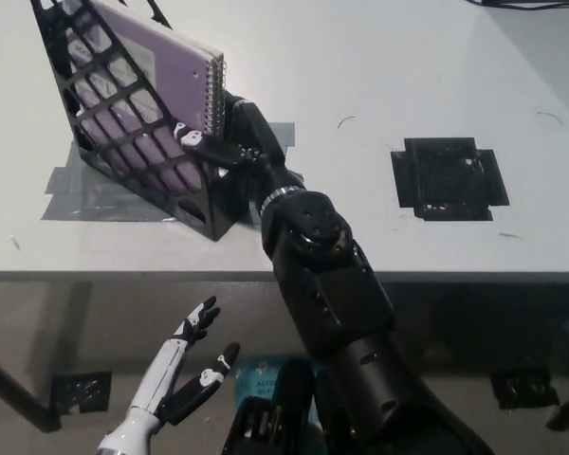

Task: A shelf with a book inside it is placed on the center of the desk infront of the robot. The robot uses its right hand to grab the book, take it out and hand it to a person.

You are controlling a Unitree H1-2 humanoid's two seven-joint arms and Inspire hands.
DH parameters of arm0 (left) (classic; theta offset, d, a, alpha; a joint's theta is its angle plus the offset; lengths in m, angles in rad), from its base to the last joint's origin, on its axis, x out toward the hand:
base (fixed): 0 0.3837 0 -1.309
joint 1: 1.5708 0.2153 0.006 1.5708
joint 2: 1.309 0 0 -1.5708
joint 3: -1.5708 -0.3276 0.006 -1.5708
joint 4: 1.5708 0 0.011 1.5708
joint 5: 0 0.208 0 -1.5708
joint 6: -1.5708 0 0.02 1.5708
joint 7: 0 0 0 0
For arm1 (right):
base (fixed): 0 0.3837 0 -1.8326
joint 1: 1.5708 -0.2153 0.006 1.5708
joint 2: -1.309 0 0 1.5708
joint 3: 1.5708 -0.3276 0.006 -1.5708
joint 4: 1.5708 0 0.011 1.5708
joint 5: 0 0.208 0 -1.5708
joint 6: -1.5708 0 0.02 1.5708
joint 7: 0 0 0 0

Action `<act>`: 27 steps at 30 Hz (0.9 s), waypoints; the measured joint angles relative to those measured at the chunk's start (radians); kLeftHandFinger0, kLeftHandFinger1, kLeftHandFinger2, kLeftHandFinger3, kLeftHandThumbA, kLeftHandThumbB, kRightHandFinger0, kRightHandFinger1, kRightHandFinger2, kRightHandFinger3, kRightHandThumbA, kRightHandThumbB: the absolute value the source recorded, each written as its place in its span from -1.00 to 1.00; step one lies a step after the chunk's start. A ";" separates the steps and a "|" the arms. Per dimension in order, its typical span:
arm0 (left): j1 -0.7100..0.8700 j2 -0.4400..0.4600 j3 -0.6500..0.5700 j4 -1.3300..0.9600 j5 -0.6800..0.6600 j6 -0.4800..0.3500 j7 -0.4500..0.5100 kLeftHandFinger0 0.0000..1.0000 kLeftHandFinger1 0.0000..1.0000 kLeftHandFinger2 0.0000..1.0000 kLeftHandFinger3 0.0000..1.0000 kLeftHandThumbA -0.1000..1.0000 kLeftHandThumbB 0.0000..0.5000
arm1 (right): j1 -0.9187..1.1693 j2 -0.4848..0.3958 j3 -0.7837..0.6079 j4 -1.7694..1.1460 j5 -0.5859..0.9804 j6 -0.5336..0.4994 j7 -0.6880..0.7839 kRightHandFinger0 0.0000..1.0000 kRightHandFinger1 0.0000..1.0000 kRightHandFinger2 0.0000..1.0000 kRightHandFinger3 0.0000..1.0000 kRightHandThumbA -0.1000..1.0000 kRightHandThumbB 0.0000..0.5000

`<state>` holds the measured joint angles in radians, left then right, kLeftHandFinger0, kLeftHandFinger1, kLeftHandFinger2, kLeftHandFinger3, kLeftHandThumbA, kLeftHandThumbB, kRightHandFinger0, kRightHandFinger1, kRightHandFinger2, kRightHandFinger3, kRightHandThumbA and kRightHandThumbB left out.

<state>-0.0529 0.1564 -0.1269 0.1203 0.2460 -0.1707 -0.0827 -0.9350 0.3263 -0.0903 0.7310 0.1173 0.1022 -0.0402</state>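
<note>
Right arm: the black arm rises from the bottom right, forearm angled up and to the left over the desk edge, wrist bent toward the shelf opening.
Right hand (pixel 229 142): at the open front of the shelf, fingers closed on the spiral-bound edge of the notebook; one finger lies across the shelf's front face just below the binding, the rest wrap behind the spine.
Purple spiral notebook (pixel 161 57): inside the shelf, leaning back to the upper left, its wire binding touching the fingers and its top corner standing above them, clear of the shelf's front edge.
Black lattice shelf (pixel 114 123): tilted wire-grid holder to the left of the fingers, its lower front corner just below the hand; it stands on grey tape strips (pixel 85 194).
Left hand (pixel 185 370): white with dark fingers, resting low, well below the desk edge and well apart from the working hand, fingers spread and holding nothing.
White desk (pixel 379 76): bare to the right of the fingers, apart from a black square patch (pixel 448 178) well to their right.
</note>
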 measured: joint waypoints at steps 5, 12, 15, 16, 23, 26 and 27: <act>0.000 0.000 -0.002 0.004 0.003 0.000 0.000 1.00 1.00 1.00 1.00 0.41 0.36 | 0.005 0.002 -0.028 -0.012 0.056 0.025 0.018 -1.00 -0.54 0.21 -0.05 -0.30 0.32; -0.003 0.000 -0.009 0.014 0.012 0.000 0.000 1.00 1.00 1.00 1.00 0.48 0.45 | 0.010 0.004 -0.062 -0.039 0.162 0.074 0.037 -1.00 -0.47 0.37 0.19 -0.43 0.19; -0.007 0.000 -0.011 0.014 0.015 0.000 0.000 1.00 1.00 1.00 1.00 0.46 0.40 | 0.010 0.004 -0.073 -0.046 0.201 0.093 0.039 -1.00 -0.54 0.28 0.14 -0.43 0.16; -0.011 0.000 -0.014 0.015 0.018 0.000 0.000 1.00 1.00 1.00 1.00 0.45 0.36 | 0.011 0.004 -0.079 -0.058 0.224 0.105 0.039 -1.00 -0.55 0.28 0.18 -0.41 0.25; -0.020 0.003 -0.022 0.020 0.027 -0.009 0.001 1.00 1.00 1.00 1.00 0.35 0.39 | 0.012 0.004 -0.085 -0.134 0.311 0.144 0.039 -1.00 -0.61 0.38 0.01 -0.99 -0.26; -0.020 0.003 -0.024 0.020 0.029 -0.009 0.000 1.00 1.00 1.00 1.00 0.38 0.41 | 0.012 0.004 -0.084 -0.172 0.351 0.152 0.039 -1.00 -0.51 0.41 0.63 -1.00 -0.35; -0.020 0.003 -0.024 0.020 0.029 -0.009 0.000 1.00 1.00 1.00 1.00 0.40 0.41 | 0.012 0.004 -0.084 -0.182 0.360 0.152 0.039 -1.00 -0.48 0.42 0.67 -1.00 -0.37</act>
<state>-0.0731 0.1596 -0.1505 0.1399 0.2750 -0.1797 -0.0823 -0.9232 0.3300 -0.1741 0.5494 0.4768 0.2543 -0.0008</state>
